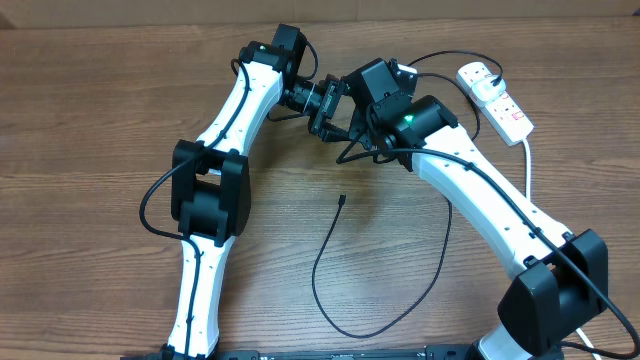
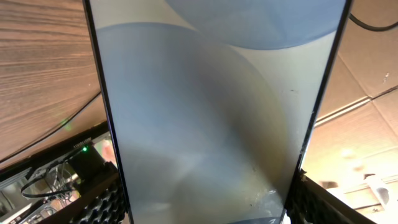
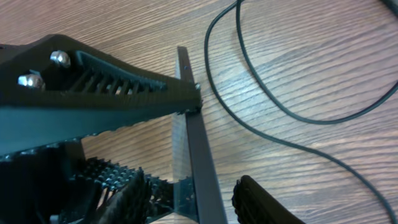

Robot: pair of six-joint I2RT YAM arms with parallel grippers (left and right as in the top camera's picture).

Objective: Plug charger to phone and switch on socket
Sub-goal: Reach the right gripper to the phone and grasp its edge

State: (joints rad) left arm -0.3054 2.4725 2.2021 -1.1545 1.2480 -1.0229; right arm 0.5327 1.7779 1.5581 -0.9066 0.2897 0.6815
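We find phone [image 2: 205, 118] gripped by left end effector [image 2: 211, 200], at 12 o'clock on table [image 1: 80, 120]; right end effector [image 3: 196, 198] straddles its edge, gap on one side, not clamped. Loose charger tip [image 1: 342, 200] lies 6 o'clock from both, axis 12–6; we judge right arm nearer.

A brown table [image 1: 80, 110] with wood grain running side to side is seen filling the overhead view, and a paler tan strip [image 1: 120, 8] of uncertain nature is shown along its far edge.
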